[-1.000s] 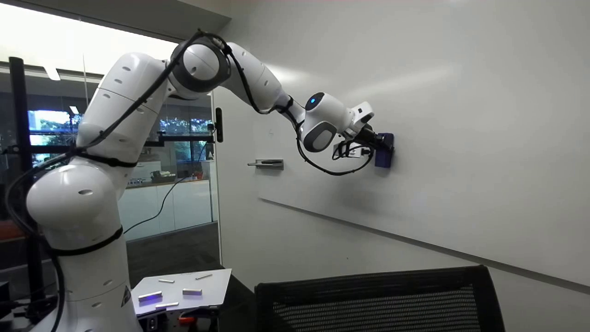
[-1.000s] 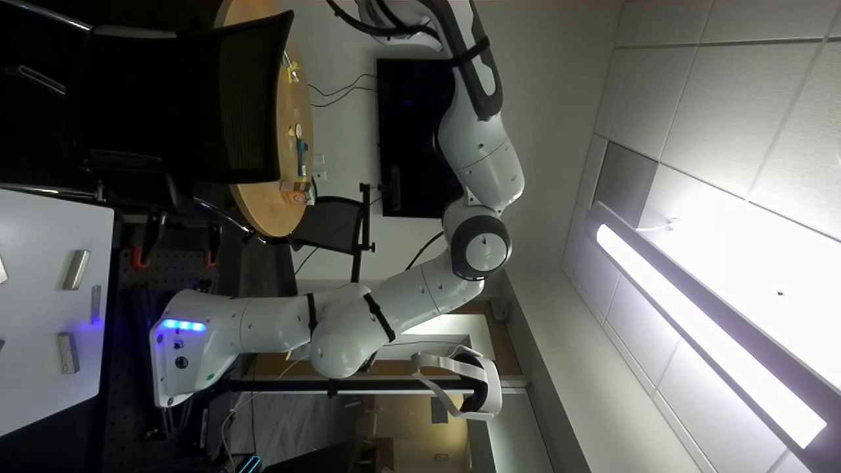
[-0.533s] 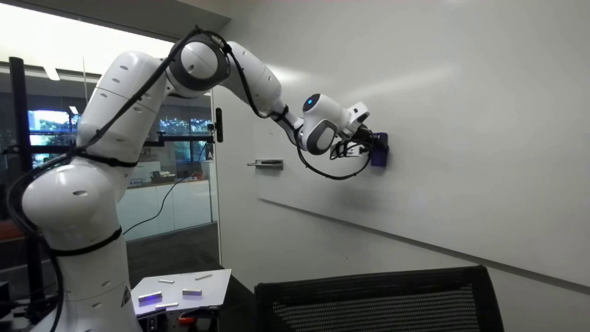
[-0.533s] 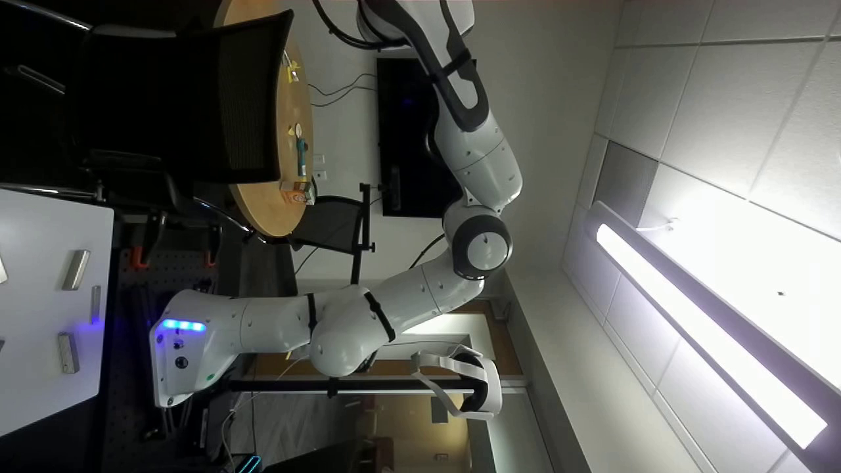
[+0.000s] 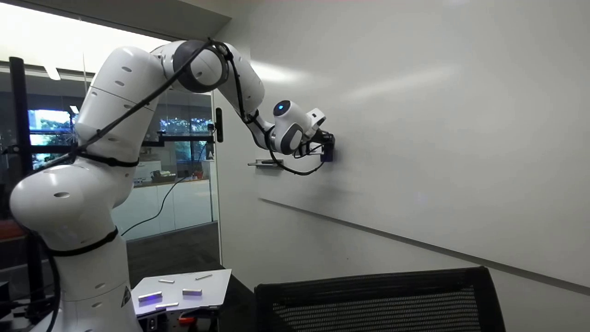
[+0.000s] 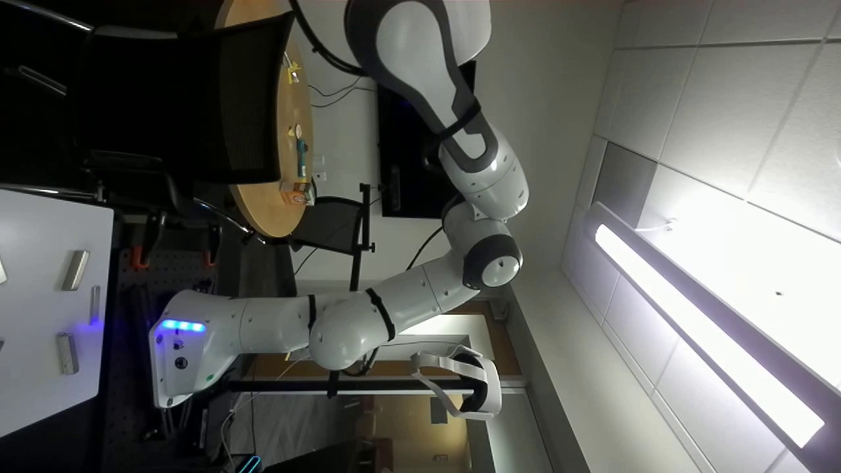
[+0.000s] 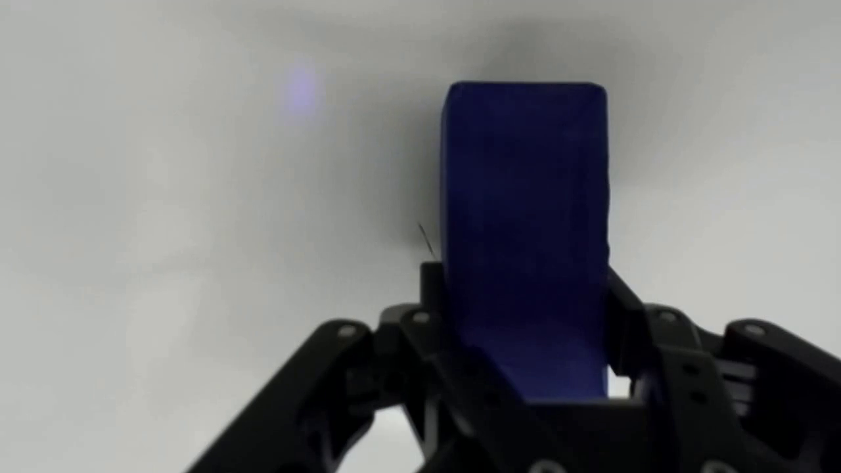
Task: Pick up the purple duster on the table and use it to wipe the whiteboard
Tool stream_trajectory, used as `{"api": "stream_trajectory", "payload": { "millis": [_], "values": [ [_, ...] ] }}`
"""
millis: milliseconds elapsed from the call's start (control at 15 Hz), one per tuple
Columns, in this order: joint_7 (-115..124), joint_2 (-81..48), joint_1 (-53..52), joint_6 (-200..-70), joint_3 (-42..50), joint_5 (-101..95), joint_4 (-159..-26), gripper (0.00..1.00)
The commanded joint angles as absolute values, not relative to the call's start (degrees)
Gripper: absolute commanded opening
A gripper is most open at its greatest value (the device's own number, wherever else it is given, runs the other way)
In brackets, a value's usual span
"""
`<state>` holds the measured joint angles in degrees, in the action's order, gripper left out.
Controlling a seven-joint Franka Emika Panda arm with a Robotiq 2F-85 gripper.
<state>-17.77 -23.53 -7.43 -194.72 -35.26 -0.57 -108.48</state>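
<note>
Senior: Report on the tool point(image 7: 527, 305).

Junior: Engaged. Its fingers point(image 7: 432, 286) bear on both long sides of the purple duster point(image 7: 525, 184), spread no wider than the block itself.

Senior: Position of the duster?

Junior: At the whiteboard point(image 5: 461, 152), long axis near upright, above the dark strip point(image 5: 415, 241) and well apart from the desk point(image 5: 214, 288). Whether it touches the surface or stands just clear, I cannot tell.

Senior: Expected handling?

Junior: In my judgement light, firm, not fragile; the wiping face (hidden from every view) is probably soft. The sides may be smooth, so slipping under drag is possible. The hold appears to sit toward one end; mid-length would be preferable, as the longer free end could pivot under pressure.

Senior: Do the views differ?

Junior: Yes. The wrist view shows the grip and a fine dark mark point(image 7: 427, 240) beside the block, unresolved in both exterior views. It gives no place on the board; an exterior view supplies that, with a wall tray point(image 5: 263, 166) near. In an exterior view the arm point(image 6: 420, 292) is cut off, so tool and duster go unseen.
</note>
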Motion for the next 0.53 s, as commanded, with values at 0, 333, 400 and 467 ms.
{"api": "stream_trajectory", "payload": {
  "millis": [0, 333, 400, 467],
  "values": [
    [-18.82, -24.08, -4.78, -198.42, -38.83, -4.30, -111.08, 0.30],
    [-13.41, -25.53, -10.62, -197.99, -26.20, -6.32, -104.25, 0.30],
    [-12.48, -26.01, -12.17, -198.06, -22.38, -6.09, -102.44, 0.30],
    [-16.42, -26.79, -12.49, -198.06, -21.33, -1.37, -100.94, 0.30]
  ]
}}
